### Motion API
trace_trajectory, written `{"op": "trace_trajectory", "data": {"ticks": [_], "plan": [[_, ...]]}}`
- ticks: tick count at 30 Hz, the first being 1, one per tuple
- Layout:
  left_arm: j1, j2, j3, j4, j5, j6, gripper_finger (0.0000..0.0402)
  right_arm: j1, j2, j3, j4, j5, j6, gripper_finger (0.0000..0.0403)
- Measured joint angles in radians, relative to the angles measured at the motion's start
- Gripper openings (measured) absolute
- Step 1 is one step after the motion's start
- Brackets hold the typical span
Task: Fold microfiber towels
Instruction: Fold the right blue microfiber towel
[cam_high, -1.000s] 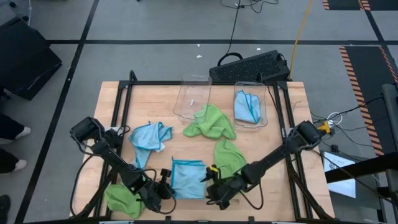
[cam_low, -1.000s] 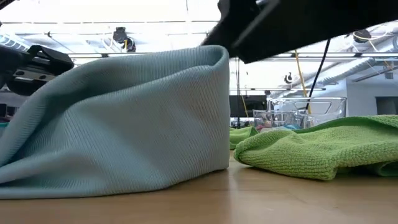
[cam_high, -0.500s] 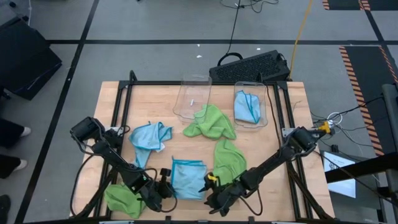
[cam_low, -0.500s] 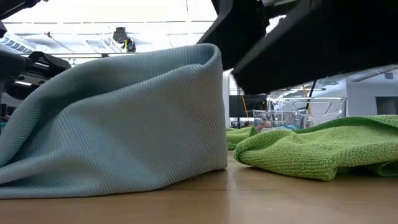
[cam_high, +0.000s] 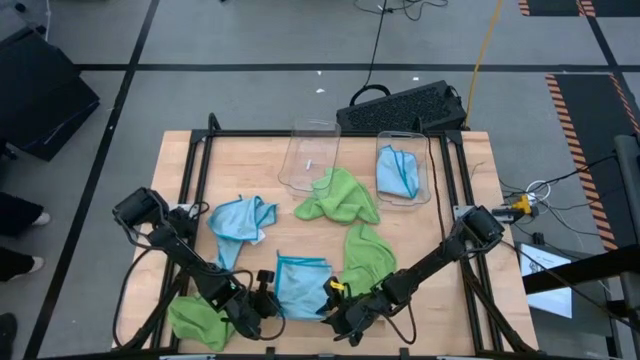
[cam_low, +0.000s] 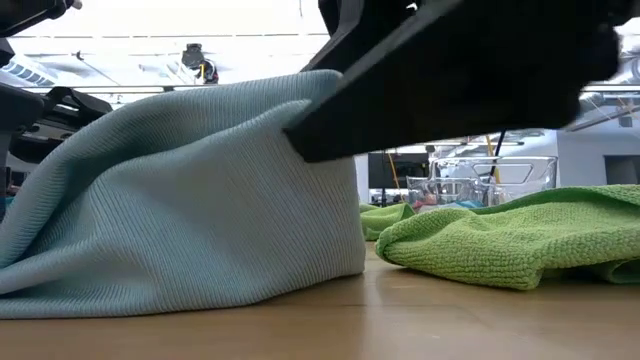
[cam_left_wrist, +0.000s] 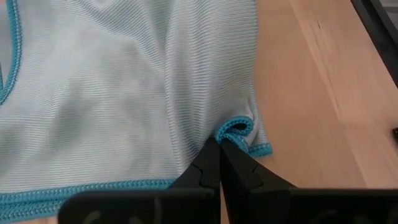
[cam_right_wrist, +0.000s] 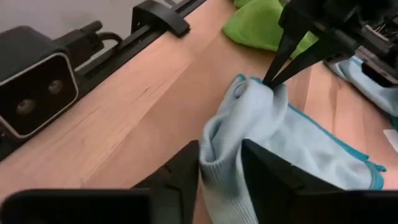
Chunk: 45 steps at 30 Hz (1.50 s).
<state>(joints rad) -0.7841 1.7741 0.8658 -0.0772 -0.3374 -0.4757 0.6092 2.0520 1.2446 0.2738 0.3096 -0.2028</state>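
A light blue microfiber towel (cam_high: 300, 283) lies near the table's front edge, between my two grippers. Its near edge is raised off the wood (cam_low: 190, 200). My left gripper (cam_high: 264, 300) is shut on the towel's near left corner. My right gripper (cam_high: 333, 306) is at the near right corner, its fingers closing on a bunch of the cloth (cam_right_wrist: 221, 155). Another light blue towel (cam_high: 240, 217) and lime green towels (cam_high: 340, 197) (cam_high: 366, 250) (cam_high: 195, 320) lie loose on the table. My left gripper pinches the towel's hemmed corner (cam_left_wrist: 235, 128) between its two shut fingertips, slanting down from the table's left side. The corner is curled over at the tips and lifted. My right gripper has a bunched fold at the near right corner (cam_right_wrist: 217, 140) between its two fingers (cam_right_wrist: 268, 171), coming from the table's right and slanting down. The cloth stands raised there, while the towel's far part lies on the table.
Two clear plastic bins (cam_high: 310, 155) (cam_high: 403, 172) stand at the far side, the right one holding a blue towel. A black case (cam_high: 405, 104) lies beyond them. A black frame rail (cam_right_wrist: 155, 25) runs along the table's near edge.
My right gripper has come down and toward the table's left, from above the towel's raised near right corner onto it. The top of that corner has been pushed slightly leftward. The rest of the towel stays where it was.
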Motion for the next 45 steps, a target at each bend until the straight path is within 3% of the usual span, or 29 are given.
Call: {"op": "trace_trajectory", "data": {"ticks": [6, 8, 24, 35, 39, 45], "plan": [[-0.001, -0.001, 0.000, 0.003, 0.002, -0.012, 0.0000, 0.000, -0.004, 0.000, 0.004, 0.000, 0.024, 0.0020], [-0.001, -0.001, 0.004, 0.002, 0.013, -0.012, 0.0000, 0.000, -0.013, 0.000, 0.005, -0.002, 0.070, 0.0008], [-0.002, -0.245, 0.008, 0.000, 0.019, -0.099, 0.0000, -0.037, -0.130, 0.001, 0.015, -0.025, 0.643, 0.0006], [-0.003, -0.237, 0.008, -0.055, 0.018, -0.226, 0.0000, -0.067, -0.131, 0.001, -0.022, -0.066, 1.045, 0.0005], [-0.004, -0.237, 0.008, -0.169, 0.015, -0.303, 0.0001, -0.072, -0.131, 0.001, -0.092, -0.102, 1.105, 0.0005], [-0.008, -0.237, 0.008, -0.193, 0.014, -0.322, 0.0001, -0.091, -0.130, 0.001, -0.145, -0.125, 1.107, 0.0005]]}}
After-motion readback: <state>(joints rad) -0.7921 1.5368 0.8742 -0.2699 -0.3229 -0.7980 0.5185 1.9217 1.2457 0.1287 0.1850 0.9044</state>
